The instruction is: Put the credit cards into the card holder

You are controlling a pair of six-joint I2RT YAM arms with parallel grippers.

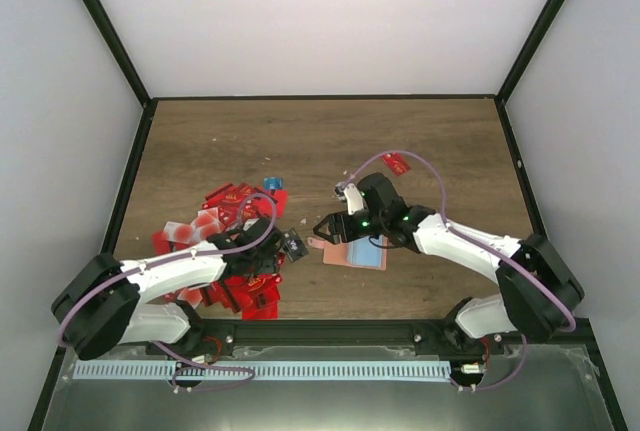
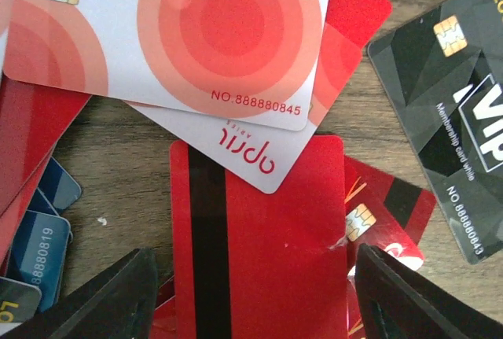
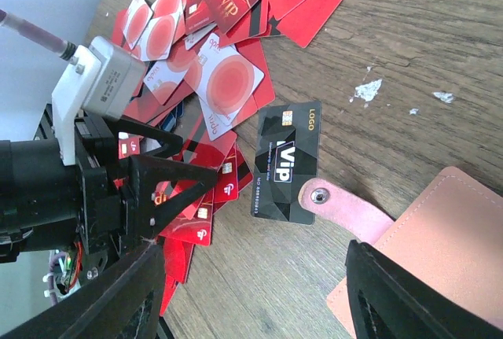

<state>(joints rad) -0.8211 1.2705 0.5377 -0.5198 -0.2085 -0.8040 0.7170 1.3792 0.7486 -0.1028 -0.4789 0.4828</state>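
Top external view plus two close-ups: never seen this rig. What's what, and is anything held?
Two robot arms are bolted at the near edge of a wooden table. The top view looks down from above and behind them: left arm on the left, right arm on the right. The other two pictures come from a camera on each wrist; the dark wedges at the bottom are that gripper's own fingers. A heap of cards, mostly red, lies by the left gripper, with a black VIP card at its edge. One red card lies apart, farther back. The tan card holder lies flat by the right gripper. Both grippers are open; neither holds anything.
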